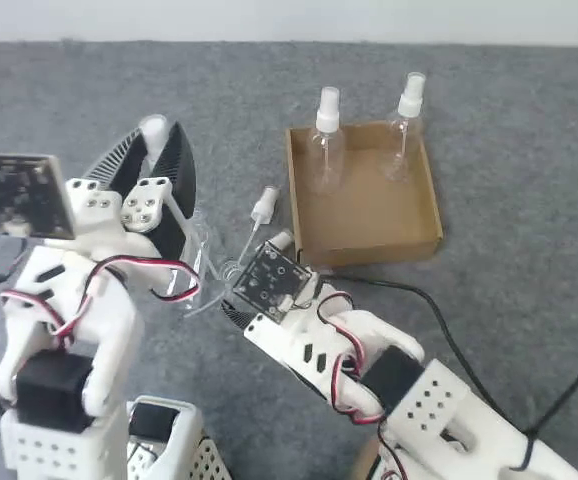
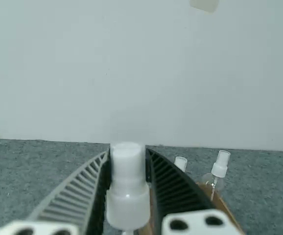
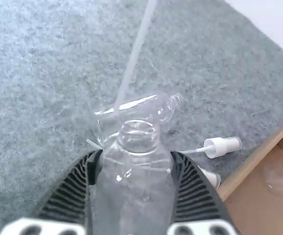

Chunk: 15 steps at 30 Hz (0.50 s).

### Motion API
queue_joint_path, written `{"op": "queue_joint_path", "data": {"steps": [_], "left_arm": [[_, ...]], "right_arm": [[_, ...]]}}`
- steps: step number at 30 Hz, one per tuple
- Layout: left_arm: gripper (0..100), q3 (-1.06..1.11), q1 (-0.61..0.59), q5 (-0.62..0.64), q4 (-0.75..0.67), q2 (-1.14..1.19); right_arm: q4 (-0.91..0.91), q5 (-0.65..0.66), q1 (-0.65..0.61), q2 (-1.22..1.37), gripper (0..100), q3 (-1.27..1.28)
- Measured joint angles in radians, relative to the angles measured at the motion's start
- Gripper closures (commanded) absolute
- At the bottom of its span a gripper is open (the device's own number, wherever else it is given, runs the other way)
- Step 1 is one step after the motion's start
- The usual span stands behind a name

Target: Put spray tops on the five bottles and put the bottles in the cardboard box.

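Bottle [image 3: 131, 142] clamped in right gripper [image 3: 131, 156], neck uncapped, likely steadied for capping. Left gripper [image 2: 128, 152] pinched shut on spray top [image 2: 127, 196], raised. Two capped bottles [image 1: 327, 145] stand in cardboard box [image 1: 369, 245]. Spare top [image 1: 264, 205] just beside box.

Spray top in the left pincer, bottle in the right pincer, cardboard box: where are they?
White plastic spray top [image 2: 127, 196]: left wrist view, its wide collar.
Clear plastic open bottle [image 3: 134, 169]: right wrist view, its shoulder.
Brown cardboard box [image 1: 369, 212]: high view, its bare floor.
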Motion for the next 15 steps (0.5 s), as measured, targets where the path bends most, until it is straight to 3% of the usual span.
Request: {"op": "queue_joint_path", "data": {"steps": [15], "left_arm": [[99,0.075,0.048,0.015,-0.130,-0.002]], "right_arm": [[-0.002,-0.006,0.000,-0.017,99.2,0.034]]}}
